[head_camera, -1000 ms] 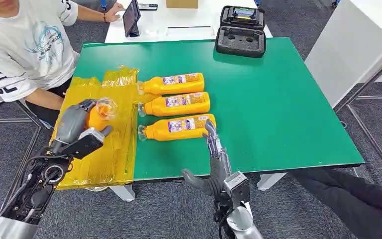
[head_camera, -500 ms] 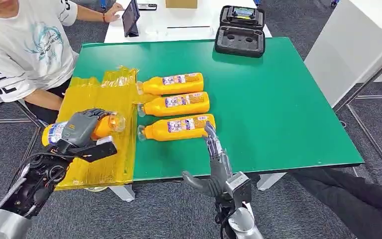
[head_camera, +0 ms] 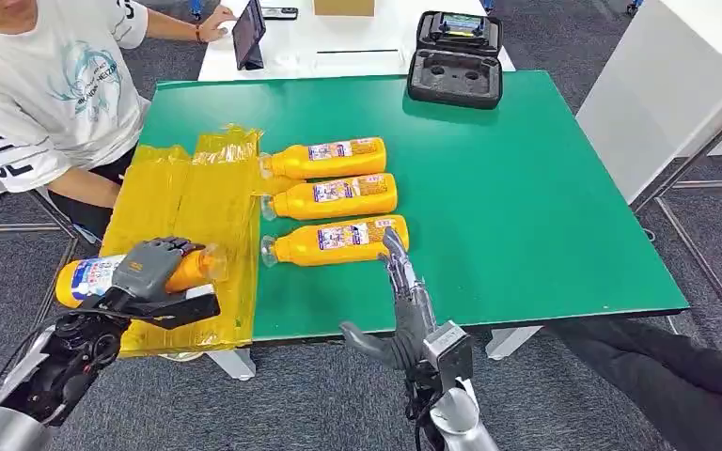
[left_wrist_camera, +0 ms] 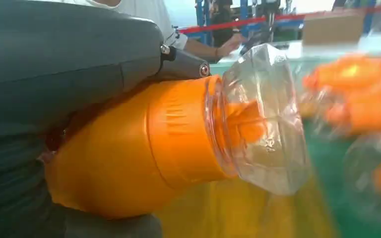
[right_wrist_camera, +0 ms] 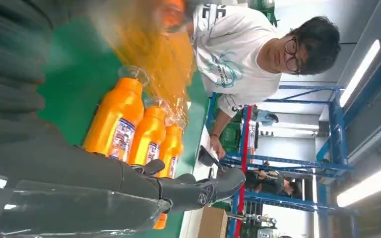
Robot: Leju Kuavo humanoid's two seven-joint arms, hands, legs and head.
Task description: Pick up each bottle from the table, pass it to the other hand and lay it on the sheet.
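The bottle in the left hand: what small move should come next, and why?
Probably lower it a little and let go. The left hand holds the bottle lying sideways over the near edge of the yellow sheet, so laying it down seems the step left. The right hand is open beside the nearest table bottle.

left hand (head_camera: 150, 270) gripping, right hand (head_camera: 404, 301) spread

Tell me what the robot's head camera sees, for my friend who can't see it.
The robot's left hand holds an orange bottle sideways above a yellow sheet. Three more bottles lie on the green table, its open right hand beside the nearest.
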